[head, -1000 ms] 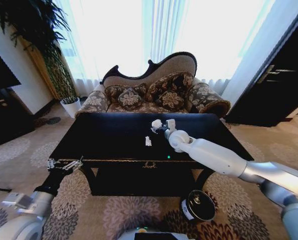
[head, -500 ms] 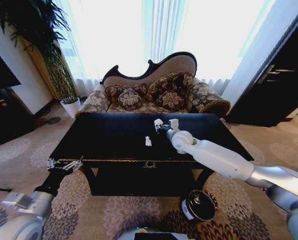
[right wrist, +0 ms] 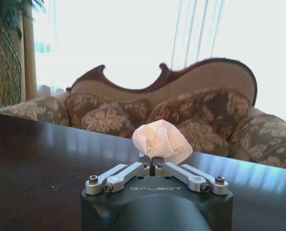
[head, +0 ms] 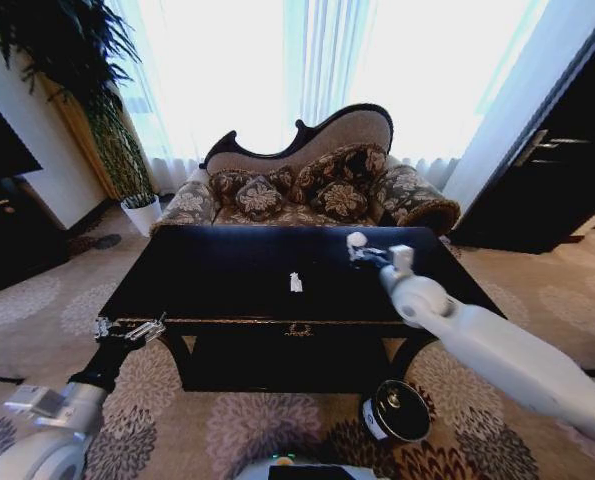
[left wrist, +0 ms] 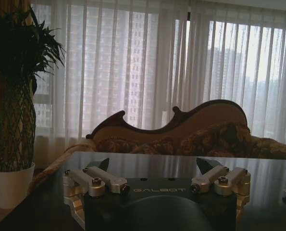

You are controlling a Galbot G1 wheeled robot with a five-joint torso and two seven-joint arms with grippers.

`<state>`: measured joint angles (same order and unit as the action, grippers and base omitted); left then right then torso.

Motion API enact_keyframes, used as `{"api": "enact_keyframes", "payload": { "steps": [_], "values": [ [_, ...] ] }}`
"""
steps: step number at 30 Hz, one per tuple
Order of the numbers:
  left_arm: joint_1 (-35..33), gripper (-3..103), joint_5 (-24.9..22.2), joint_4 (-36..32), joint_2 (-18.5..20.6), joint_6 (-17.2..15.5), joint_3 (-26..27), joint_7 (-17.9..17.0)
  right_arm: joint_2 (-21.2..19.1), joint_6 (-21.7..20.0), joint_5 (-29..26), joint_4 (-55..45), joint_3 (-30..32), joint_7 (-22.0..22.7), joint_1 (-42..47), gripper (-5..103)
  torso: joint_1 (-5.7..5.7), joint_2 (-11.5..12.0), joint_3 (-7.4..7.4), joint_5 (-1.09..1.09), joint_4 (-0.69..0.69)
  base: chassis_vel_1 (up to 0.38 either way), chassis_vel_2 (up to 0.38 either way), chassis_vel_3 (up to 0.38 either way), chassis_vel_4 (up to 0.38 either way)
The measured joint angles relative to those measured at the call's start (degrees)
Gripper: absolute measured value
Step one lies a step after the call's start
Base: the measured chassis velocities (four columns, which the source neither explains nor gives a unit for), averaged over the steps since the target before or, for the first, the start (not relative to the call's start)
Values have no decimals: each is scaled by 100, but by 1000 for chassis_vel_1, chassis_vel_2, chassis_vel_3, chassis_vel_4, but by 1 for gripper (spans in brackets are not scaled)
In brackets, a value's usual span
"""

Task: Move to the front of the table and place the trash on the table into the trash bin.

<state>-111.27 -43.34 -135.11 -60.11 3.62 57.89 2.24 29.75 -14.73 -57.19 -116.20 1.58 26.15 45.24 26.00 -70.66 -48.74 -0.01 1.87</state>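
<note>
At the bottom of the head view, right of centre, the trash bin (head: 395, 411) stands on the patterned carpet (head: 227, 420) just in front of the worktop: a small black cylinder with a white label on its side.

At lower left my left gripper (head: 129, 328) hangs by the worktop's (head: 207, 275) near-left corner with its fingers spread wide and nothing between them; in the left wrist view they stand well apart over the glossy black top (left wrist: 155, 169).

My right arm reaches in from the lower right, and my right gripper (head: 362, 247) is over the right part of the worktop, clamped on the tissue (head: 356, 240). In the right wrist view the tissue (right wrist: 160, 141) is a lumpy, crumpled white wad pinched at its lower edge between my closed fingertips, standing above them.

Near the middle of the worktop lies a tiny white scrap (head: 295, 283), well apart from both grippers.

Beyond the far edge stands a floral sofa (head: 312, 190) before bright curtains (head: 317, 60).
</note>
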Motion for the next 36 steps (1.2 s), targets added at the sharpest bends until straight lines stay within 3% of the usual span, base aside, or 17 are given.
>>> {"api": "enact_keyframes", "payload": {
  "steps": [1,5,6,9,11,14,16,17,21,23,26,29,33,36],
  "values": [
    [0,100,0,0,0,0,0,0,0,0,0,0,0,0,0,0,0,0,0,0,0,0,0,0,0],
    [0,100,0,0,0,0,0,-2,121,175,316,-433,1231,-314,1275,0,-1,0,0,1,0,0,0,0,0],
    [0,100,0,0,0,0,0,-2,121,175,316,-433,1231,-314,1275,0,-1,0,0,1,0,0,0,0,0],
    [0,100,0,0,0,0,0,-2,333,416,620,-608,1982,-689,1927,0,0,0,-1,-1,-4,0,0,0,0],
    [0,100,0,0,0,0,0,-2,742,700,1025,-897,2888,-1134,2971,0,1,1,-1,1,-3,0,0,0,0],
    [0,100,0,0,1,0,0,-1,1067,861,1223,-1052,3416,-1347,3557,0,0,1,0,-1,1,0,0,0,0],
    [0,100,0,0,0,0,0,-1,1623,1169,1555,-1145,4058,-1626,4247,0,-1,1,0,1,0,0,0,0,0],
    [0,100,0,0,0,0,0,-1,1623,1169,1555,-1145,4058,-1626,4247,0,-1,1,0,1,0,0,0,0,0],
    [0,100,0,0,0,0,0,-1,2350,1769,1890,-1116,4671,-1953,5112,0,0,1,0,0,0,0,0,0,0],
    [0,100,0,0,1,0,0,-1,2446,1876,1917,-1101,4738,-2019,5238,0,0,1,0,1,0,0,0,0,0],
    [0,100,0,0,1,0,0,-1,2861,2375,2106,-1018,4937,-2301,5688,0,-1,0,0,-1,0,0,0,0,0],
    [0,100,0,0,0,0,0,-1,3106,2605,2242,-962,4958,-2399,5804,0,-1,0,0,-1,-1,0,0,0,0],
    [0,100,0,0,0,0,0,-1,3782,3012,2508,-716,4822,-2426,5920,0,0,0,-1,0,0,0,0,0,0],
    [0,100,0,0,0,0,0,-1,3929,3097,2517,-577,4771,-2421,5936,0,0,0,0,0,-1,0,0,0,0]
  ]
}}
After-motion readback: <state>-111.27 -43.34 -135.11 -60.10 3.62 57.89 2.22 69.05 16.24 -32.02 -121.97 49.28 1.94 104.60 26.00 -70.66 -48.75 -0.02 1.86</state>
